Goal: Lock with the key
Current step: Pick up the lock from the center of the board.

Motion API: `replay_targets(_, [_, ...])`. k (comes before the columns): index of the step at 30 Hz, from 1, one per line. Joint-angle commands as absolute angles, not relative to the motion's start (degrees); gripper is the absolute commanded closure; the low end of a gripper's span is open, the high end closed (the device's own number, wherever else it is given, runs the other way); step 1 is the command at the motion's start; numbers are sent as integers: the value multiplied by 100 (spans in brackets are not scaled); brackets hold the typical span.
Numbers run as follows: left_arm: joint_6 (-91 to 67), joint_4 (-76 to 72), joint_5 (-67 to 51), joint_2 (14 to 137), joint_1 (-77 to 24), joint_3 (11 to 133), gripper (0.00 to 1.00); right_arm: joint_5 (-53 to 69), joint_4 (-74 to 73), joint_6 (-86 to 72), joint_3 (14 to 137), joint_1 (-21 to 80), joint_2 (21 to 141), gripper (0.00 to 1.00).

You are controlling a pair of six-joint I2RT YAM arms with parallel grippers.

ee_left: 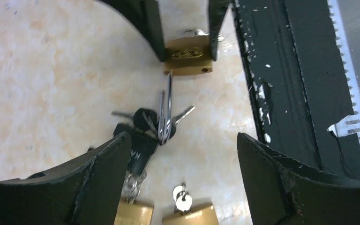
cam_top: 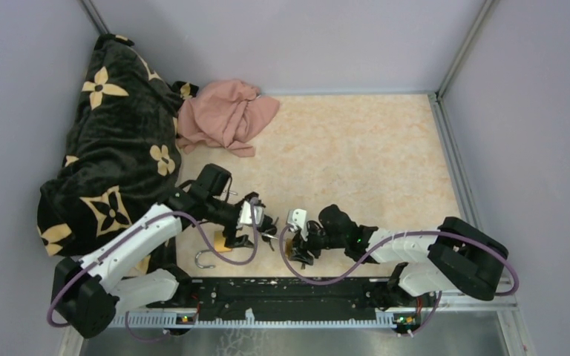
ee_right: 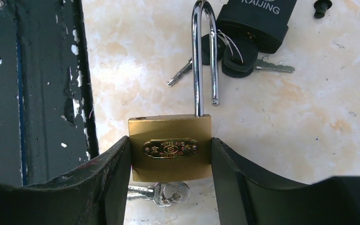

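Overhead camera looking down from behind onto the beige marbled tabletop, both wrist cameras looking close, facing each other, apparently sharing one open-shackled brass padlock.

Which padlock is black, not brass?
The KAIJING-marked padlock, beside the black-headed keys. The rest are brass, like the brass padlock in the right end effector.

"KAIJING" on black padlock

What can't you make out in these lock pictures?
Right wrist: key below the held brass padlock, half hidden by its body and the left finger; keyhole unseen.
Right wrist: black padlock, cut by the top edge.
Left wrist: two more brass padlocks, cut by the bottom edge.
Top: all of these too small to tell apart.
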State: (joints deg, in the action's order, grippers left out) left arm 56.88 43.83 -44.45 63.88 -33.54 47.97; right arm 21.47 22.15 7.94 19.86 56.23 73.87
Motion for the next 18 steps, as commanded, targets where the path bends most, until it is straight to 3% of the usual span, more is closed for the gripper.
replay_targets(1, [5340,2662,-4769,6250,-3791,4094,12,2461,3133,746,1963,5548,7049,100])
replay_targets(6, [5041,2368,-4828,6688,-3852,3778,20,2399,3299,808,1859,5546,6955,100])
replay_targets(14, [4119,353,-4001,6800,-3985,2875,25,2426,3371,915,1827,5546,7061,100])
replay_targets(18, [4191,290,-3862,6873,-4109,2883,31,2431,3341,1001,1807,5544,7015,100])
